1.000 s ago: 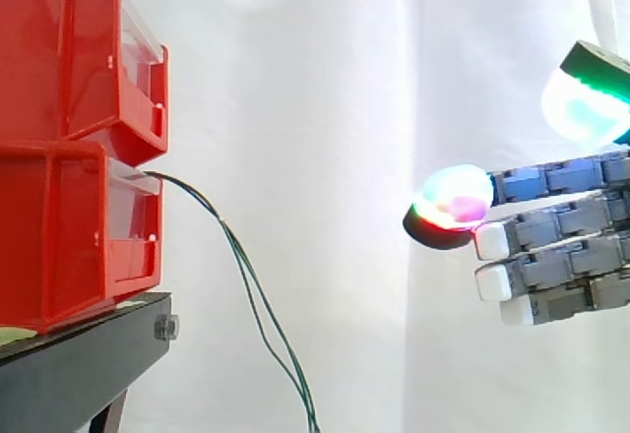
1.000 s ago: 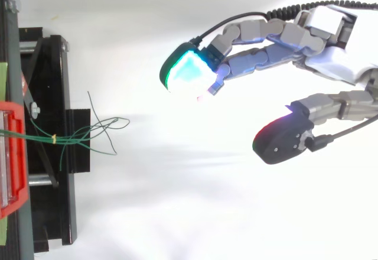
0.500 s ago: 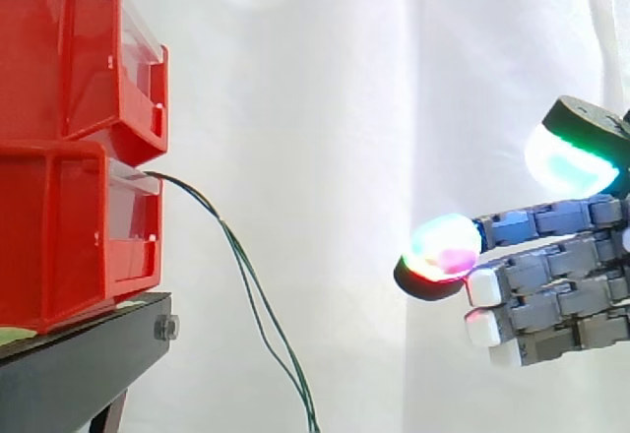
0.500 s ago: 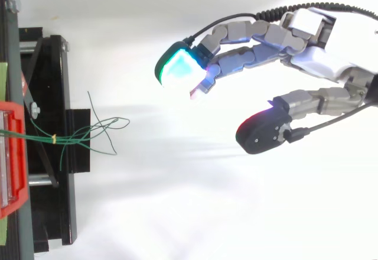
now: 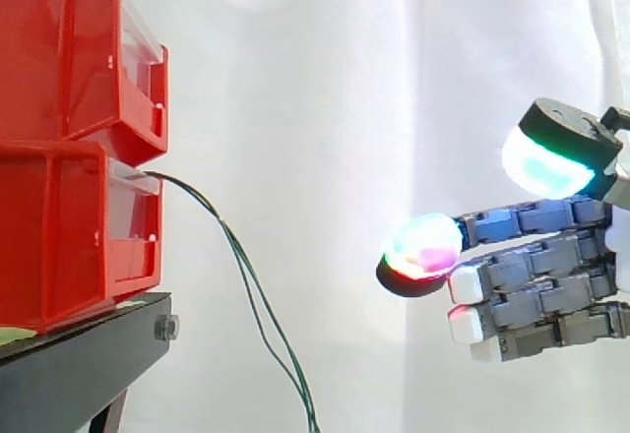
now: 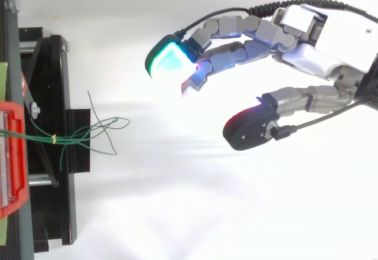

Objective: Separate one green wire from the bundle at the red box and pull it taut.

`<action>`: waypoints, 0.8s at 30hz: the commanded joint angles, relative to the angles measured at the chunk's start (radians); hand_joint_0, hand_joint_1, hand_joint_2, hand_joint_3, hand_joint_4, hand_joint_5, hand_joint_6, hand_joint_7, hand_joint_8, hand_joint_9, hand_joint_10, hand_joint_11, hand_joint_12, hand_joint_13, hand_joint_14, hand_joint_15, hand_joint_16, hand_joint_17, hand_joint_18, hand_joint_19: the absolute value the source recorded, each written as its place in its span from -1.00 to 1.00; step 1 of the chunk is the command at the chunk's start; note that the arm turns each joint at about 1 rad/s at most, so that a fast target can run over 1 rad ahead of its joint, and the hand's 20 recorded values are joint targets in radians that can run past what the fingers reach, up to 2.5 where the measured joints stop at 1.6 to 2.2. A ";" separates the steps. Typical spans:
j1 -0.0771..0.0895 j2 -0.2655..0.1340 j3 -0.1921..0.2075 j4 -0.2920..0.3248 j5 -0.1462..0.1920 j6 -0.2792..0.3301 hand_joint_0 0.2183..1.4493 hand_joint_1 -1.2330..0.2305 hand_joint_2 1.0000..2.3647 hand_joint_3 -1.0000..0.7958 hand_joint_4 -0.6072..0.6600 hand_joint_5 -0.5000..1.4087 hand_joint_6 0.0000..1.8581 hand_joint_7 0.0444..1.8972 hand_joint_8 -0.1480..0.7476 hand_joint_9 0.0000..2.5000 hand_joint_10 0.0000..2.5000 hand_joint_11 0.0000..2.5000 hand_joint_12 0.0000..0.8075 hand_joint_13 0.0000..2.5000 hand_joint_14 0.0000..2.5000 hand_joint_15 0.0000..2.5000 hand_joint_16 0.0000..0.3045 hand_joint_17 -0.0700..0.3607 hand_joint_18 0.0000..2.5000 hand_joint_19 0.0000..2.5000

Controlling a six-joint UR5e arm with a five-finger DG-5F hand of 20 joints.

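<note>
Since a second ago the robot's grey jointed hand (image 5: pixel 536 276) has travelled left toward the stacked red plastic bins (image 5: pixel 69 148) and sunk a little in the side view, while the thin green wires (image 5: pixel 251 300) hang just as they did. The hand is released: its fingers reach out nearly straight to the left, the thumb is spread apart from them, and nothing lies between them. In the side view one fingertip pad (image 5: pixel 423 251) glows green and magenta at the hand's leftmost point, and another pad (image 5: pixel 546 162), glowing cyan, stands higher and further right. In the top view the hand (image 6: pixel 322 59) comes in from the right edge, with a green-glowing pad (image 6: pixel 168 62) in front and the dark thumb tip (image 6: pixel 248 131) below it in the picture, the two set well apart.

The green wires leave the front of the lower red bin, arch out to the right and drop past the edge of the black metal stand (image 5: pixel 79 364) to the bottom of the side view. From above, the wires (image 6: pixel 88 133) run from the red bin (image 6: pixel 15 153) across the black stand (image 6: pixel 44 153), are gathered by a small yellowish tie (image 6: pixel 54 137), and then fan out into several loose ends just right of the stand. The hand is well apart from the wires, to their right, and touches none of them. A white curtain (image 5: pixel 315 108) hangs behind.
</note>
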 commanded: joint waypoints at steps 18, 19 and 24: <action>0.005 -0.063 0.117 -0.040 0.021 -0.044 -0.57 -0.25 -1.00 -0.44 0.23 -0.65 -0.46 -0.24 -0.16 -0.41 -0.99 -0.61 -0.08 -0.50 -0.99 -0.68 -0.60 -0.04 -0.67 -0.74; 0.005 -0.065 0.119 -0.043 0.024 -0.047 -0.57 -0.25 -1.00 -0.44 0.23 -0.65 -0.46 -0.23 -0.16 -0.41 -0.99 -0.61 -0.08 -0.50 -0.99 -0.67 -0.61 -0.05 -0.68 -0.74; 0.006 -0.077 0.131 -0.032 0.027 -0.071 -0.57 -0.26 -1.00 -0.44 0.23 -0.65 -0.46 -0.24 -0.16 -0.41 -0.99 -0.61 -0.10 -0.50 -0.99 -0.66 -0.62 -0.07 -0.68 -0.72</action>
